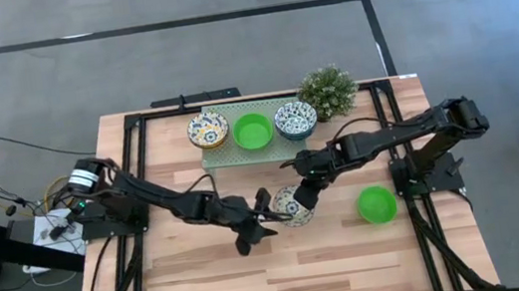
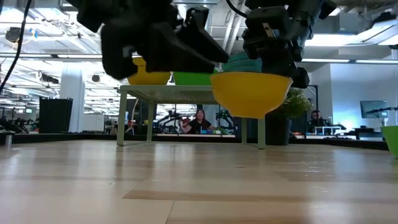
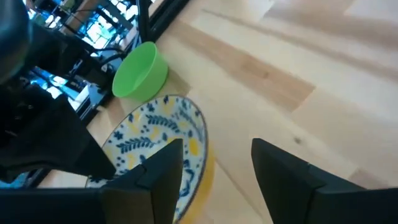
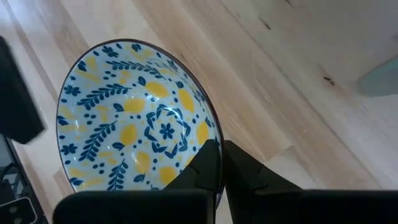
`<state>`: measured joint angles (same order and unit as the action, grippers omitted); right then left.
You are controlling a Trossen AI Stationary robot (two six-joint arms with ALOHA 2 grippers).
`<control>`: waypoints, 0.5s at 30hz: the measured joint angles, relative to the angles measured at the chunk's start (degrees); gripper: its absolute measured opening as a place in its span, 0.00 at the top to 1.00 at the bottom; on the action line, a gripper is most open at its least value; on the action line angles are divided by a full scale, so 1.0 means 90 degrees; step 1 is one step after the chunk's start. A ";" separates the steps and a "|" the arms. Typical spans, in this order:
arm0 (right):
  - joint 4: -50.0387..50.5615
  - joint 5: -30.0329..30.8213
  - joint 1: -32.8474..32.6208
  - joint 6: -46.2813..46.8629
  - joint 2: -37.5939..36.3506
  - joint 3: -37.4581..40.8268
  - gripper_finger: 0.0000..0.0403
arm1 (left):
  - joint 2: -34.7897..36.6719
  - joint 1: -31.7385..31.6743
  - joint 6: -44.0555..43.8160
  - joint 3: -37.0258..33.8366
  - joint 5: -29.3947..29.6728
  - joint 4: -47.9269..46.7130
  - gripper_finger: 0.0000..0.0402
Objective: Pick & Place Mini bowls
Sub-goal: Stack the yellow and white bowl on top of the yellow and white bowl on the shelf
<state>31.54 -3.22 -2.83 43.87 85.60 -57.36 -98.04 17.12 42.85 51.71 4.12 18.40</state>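
A white mini bowl with yellow-blue flowers and a yellow outside (image 1: 289, 208) (image 2: 251, 92) hangs clear above the table's middle, and my right gripper (image 1: 305, 197) (image 4: 222, 169) is shut on it. My left gripper (image 1: 267, 214) (image 3: 214, 177) is open just left of this bowl. One of its fingers (image 3: 166, 171) shows in front of the bowl's rim. A plain green bowl (image 1: 377, 204) (image 3: 140, 70) rests on its base on the table to the right. Three more bowls sit on a green stand (image 1: 226, 156) at the far edge: yellow-blue (image 1: 208, 129), green (image 1: 253, 131), blue (image 1: 295, 120). My right gripper pinches the floral bowl's rim (image 4: 211, 134) on its right-far side, one finger inside (image 4: 207, 163) and one outside (image 4: 249, 177). The fingers slant down from the table's right. The bowl is lifted clear of the table and sits about level. My left gripper: whether its finger touches the bowl's left rim, I cannot tell.
A small potted plant (image 1: 328, 90) stands at the far edge beside the stand. In the low view the stand (image 2: 186, 94) is raised on legs. Black frame rails (image 1: 136, 152) run along the table's left and right sides. Bare wood lies toward the near edge (image 1: 288, 282).
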 joint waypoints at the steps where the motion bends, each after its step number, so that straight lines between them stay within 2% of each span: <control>1: -0.0026 -0.0004 0.0000 0.0074 0.0000 0.0000 0.98 | -0.0058 0.0000 0.0087 0.0030 0.0075 0.0006 0.53; 9: -0.0197 -0.0510 0.0000 0.0407 -0.0002 -0.0002 0.97 | -0.0156 -0.0194 0.0263 0.0041 0.0232 0.0012 0.60; 15: -0.0368 -0.0586 0.0012 0.0477 -0.0002 -0.0002 0.95 | -0.0156 -0.0274 0.0282 0.0041 0.0151 -0.0042 0.72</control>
<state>28.23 -8.49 -2.72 48.16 85.58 -57.39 -99.44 14.66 45.39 52.07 5.47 18.02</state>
